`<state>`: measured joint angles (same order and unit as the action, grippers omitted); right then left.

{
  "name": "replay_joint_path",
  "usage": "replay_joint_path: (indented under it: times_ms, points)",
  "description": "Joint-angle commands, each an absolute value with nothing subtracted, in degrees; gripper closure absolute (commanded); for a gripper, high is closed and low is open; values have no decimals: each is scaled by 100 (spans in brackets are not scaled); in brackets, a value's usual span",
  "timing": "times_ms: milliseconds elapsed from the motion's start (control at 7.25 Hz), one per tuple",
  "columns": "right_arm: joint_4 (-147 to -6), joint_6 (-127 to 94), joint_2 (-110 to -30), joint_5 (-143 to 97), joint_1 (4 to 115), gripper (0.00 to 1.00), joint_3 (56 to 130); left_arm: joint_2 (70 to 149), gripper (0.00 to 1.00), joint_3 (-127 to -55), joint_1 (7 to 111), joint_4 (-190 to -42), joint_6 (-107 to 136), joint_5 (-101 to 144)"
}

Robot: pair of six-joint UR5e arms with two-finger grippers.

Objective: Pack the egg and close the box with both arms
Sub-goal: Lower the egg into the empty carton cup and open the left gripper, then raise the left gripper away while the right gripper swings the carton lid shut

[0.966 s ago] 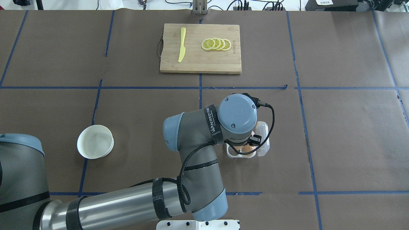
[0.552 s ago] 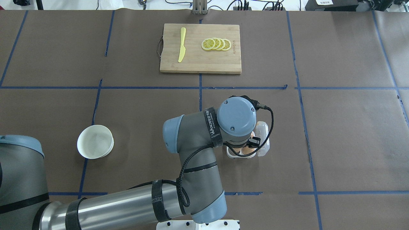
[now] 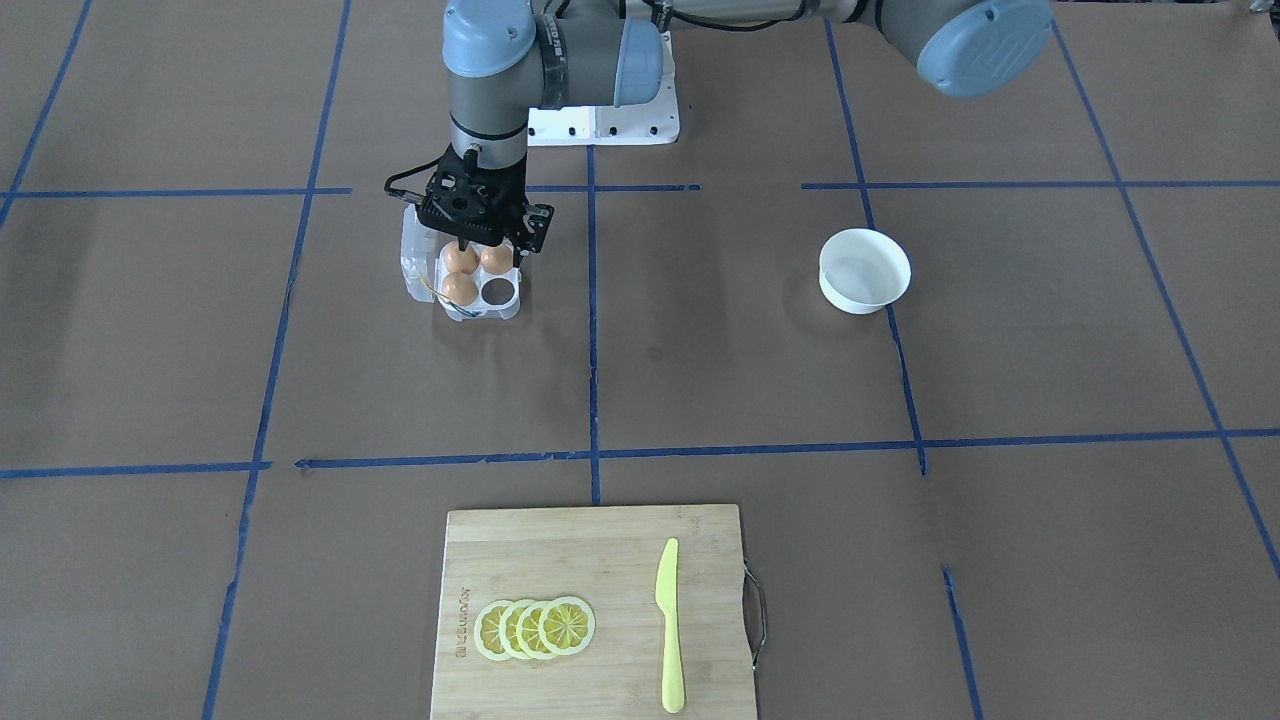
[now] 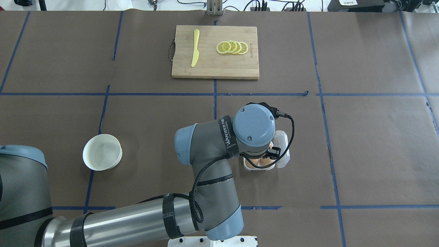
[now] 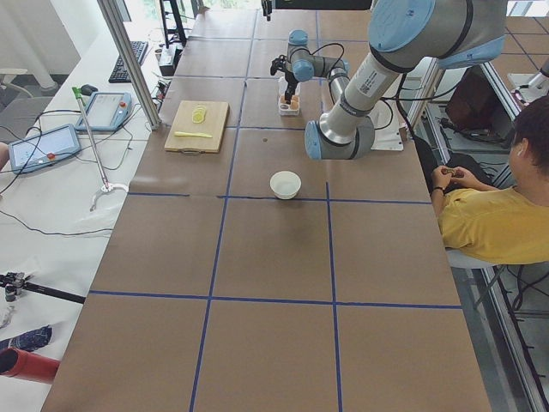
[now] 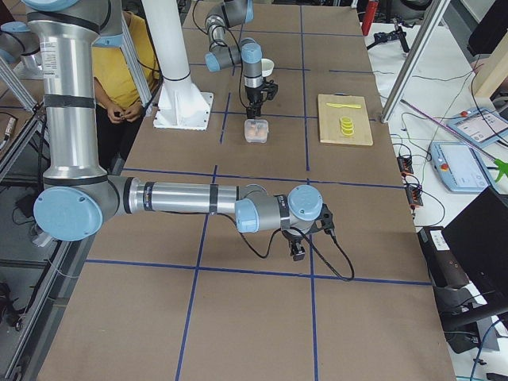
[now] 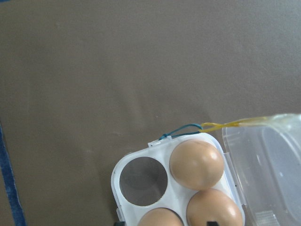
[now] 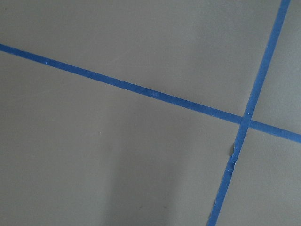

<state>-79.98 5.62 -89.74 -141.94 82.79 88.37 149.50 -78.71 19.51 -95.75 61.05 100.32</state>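
The clear four-cell box [image 3: 478,300] stands with its lid [image 3: 415,250] folded open. Three eggs sit in it and one cell [image 3: 499,291] is empty. My left gripper [image 3: 493,245] hangs straight down over the back row, open, with its fingers on either side of the tan-brown egg [image 3: 496,259], which rests in its cell. The left wrist view shows that egg [image 7: 160,217] at the bottom edge, the two others [image 7: 196,164], the lid [image 7: 270,165] and the yellow string [image 7: 221,125]. My right gripper [image 6: 298,250] is low over bare table far from the box; I cannot tell its state.
A white bowl [image 4: 102,152] stands to the left of the box. A wooden cutting board [image 4: 215,68] at the far side holds lemon slices [image 4: 232,47] and a yellow knife [image 4: 195,52]. Blue tape lines cross the brown table cover. A seated person [image 5: 497,215] is beside the table.
My left wrist has shifted slightly toward the near edge over the box. The bowl and board have not moved.
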Motion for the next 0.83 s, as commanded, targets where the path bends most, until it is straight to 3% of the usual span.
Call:
replay_joint_path:
  times_ms: [0, 276, 690]
  points:
    - [-7998, 545, -8974, -14194, 8279, 0, 8859, 14950, 17, -7980, 1969, -9571, 6091, 9976]
    - [-7667, -83, -8947, -14578, 8175, 0, 8930, 14331, 18, -8766, 2178, -9510, 6030, 10002]
    - [-4835, -3960, -8965, -14014, 6755, 0, 8938, 13205, 19, -10226, 2819, -9080, 5214, 10055]
